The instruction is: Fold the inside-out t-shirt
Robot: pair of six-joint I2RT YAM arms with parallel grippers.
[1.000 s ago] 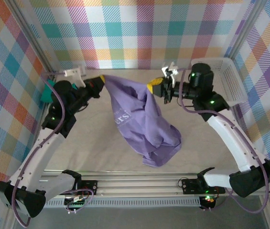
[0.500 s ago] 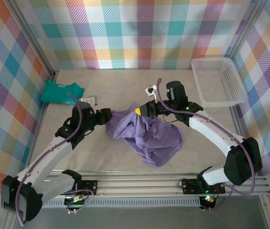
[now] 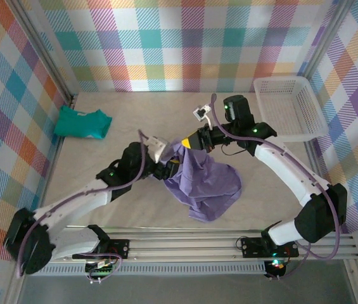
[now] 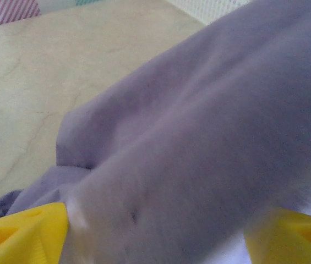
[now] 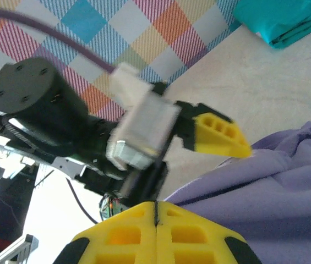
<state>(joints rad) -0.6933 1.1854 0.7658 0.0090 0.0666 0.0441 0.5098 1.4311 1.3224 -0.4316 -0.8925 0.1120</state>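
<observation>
The lavender t-shirt lies crumpled in the middle of the surface. The right gripper has its fingers pressed together on the shirt's far edge. The left gripper has its fingers spread wide, with cloth bunched between them.

Couldn't make out any text, brand, number or sign anywhere, honestly. Squinted at the bunched-up purple t-shirt from above and from both wrist cams too, and got no legible lettering off it.
</observation>
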